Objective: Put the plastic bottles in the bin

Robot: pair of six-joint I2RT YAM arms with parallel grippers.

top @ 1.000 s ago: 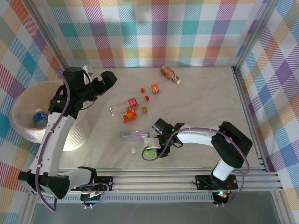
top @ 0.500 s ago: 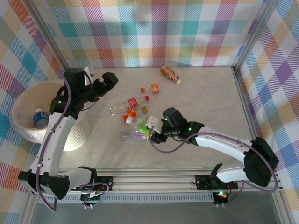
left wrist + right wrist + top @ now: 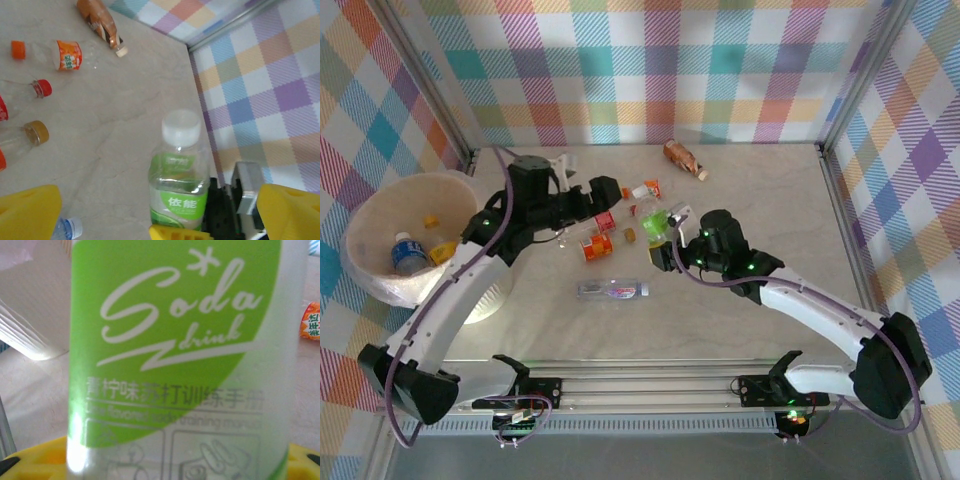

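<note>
Support: pale marbled table (image 3: 770,200) | far edge: brown bottle (image 3: 683,158) lying down | centre: orange-label bottle (image 3: 650,187), red-label bottle (image 3: 605,220), orange bottle (image 3: 597,246), near one another | nearer: clear purple-label bottle (image 3: 612,290) on its side, apart | left edge: white bin (image 3: 382,287).

White shells and black joints form the left arm (image 3: 440,300) and right arm (image 3: 820,305). A purple cable (image 3: 506,200) runs behind the left claw (image 3: 608,192) and the right claw (image 3: 660,238). The fingers (image 3: 30,210) are yellow.
</note>
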